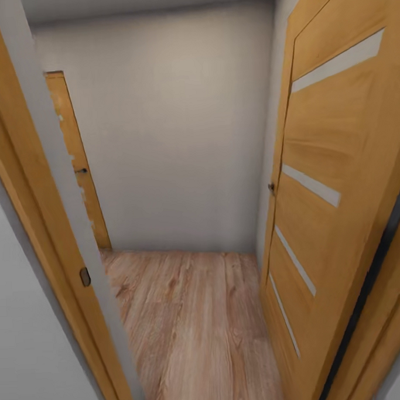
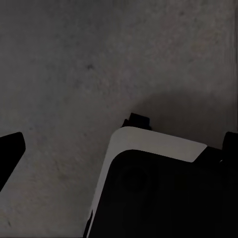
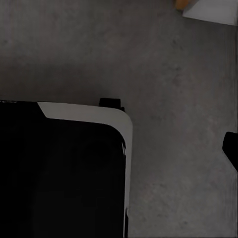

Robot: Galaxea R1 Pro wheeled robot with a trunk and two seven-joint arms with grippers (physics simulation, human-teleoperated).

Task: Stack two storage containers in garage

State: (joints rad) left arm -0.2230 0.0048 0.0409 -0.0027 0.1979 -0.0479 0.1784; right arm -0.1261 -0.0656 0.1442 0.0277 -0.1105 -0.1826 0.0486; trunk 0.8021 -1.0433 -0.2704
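The dark grey floor (image 2: pixel 74 64) lay under both wrist cameras, matte and speckled like concrete. In the left wrist view, a black fingertip (image 2: pixel 10 151) of the left gripper poked in at the edge, hanging over that floor. The robot's own base (image 2: pixel 163 188), black with a white rim, sat close beside it. I could not tell if that gripper was released or clenched. In the right wrist view, a bit of a black fingertip (image 3: pixel 231 148) of the right gripper showed over the same floor (image 3: pixel 173 74), near the base (image 3: pixel 64 168). Its state could not be told either. Far from that fingertip sat a white corner (image 3: pixel 210 11) with a bit of orange beside it.

The head camera looked through a doorway. A wooden door (image 1: pixel 335 204) with pale stripes stood open. Past it lay a light wood plank floor (image 1: pixel 195 323), a plain white wall (image 1: pixel 173 137) and another wooden door (image 1: pixel 78 165).
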